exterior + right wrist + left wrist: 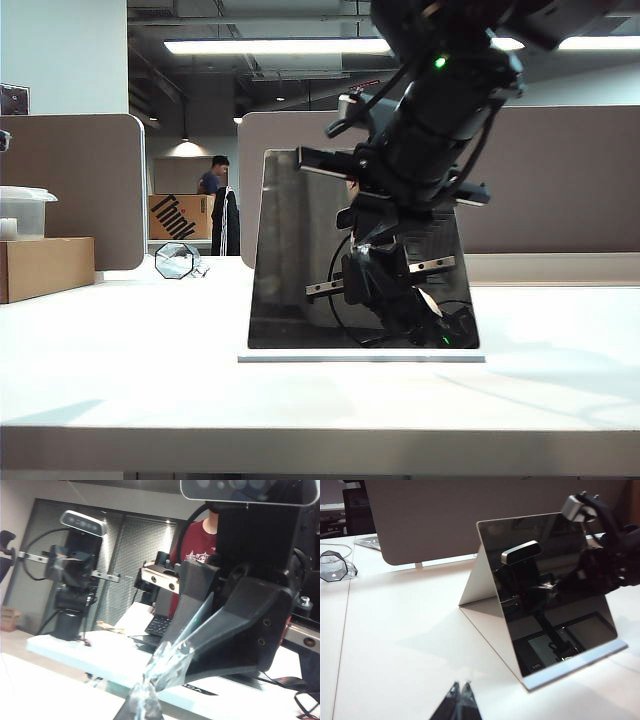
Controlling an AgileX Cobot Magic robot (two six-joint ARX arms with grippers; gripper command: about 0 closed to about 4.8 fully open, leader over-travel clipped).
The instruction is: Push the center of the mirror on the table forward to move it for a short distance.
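The mirror [300,250] stands upright on the white table [120,380], a dark panel on a thin pale base strip. My right gripper [372,240] comes down from the upper right and is shut, its tips pressed against the glass near the panel's middle. In the right wrist view, the shut right gripper [142,690] meets its own reflection in the mirror [125,580]. My left gripper [461,683] is shut on nothing and hovers well above the table [395,630], off the mirror's [545,590] left side and clear of it. It does not show in the exterior view.
A small octagonal glass object [178,261] [332,566] lies behind the mirror to the left. A cardboard box [45,268] carrying a plastic container [22,212] sits at the far left. Brown partition panels [90,180] close the back. The table's front edge [320,445] runs along the near side.
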